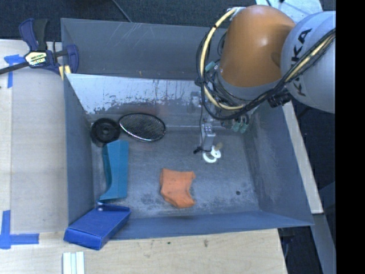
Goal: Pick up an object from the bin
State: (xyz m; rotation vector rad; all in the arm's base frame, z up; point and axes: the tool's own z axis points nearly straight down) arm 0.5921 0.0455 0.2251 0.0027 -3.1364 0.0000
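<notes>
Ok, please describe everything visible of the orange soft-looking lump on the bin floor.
The orange soft-looking lump looks like crumpled foam or cloth, roughly square with uneven edges. It lies flat on the floor of the grey metal bin, near the wall at the view's bottom. Nothing touches it; the blue flat block lies apart, toward the view's left.

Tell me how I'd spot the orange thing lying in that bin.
Start at the grey metal bin, at the middle of its floor's near edge. There lies a crumpled orange cloth; its neighbours are blue or black, and it alone is orange and lumpy.
</notes>
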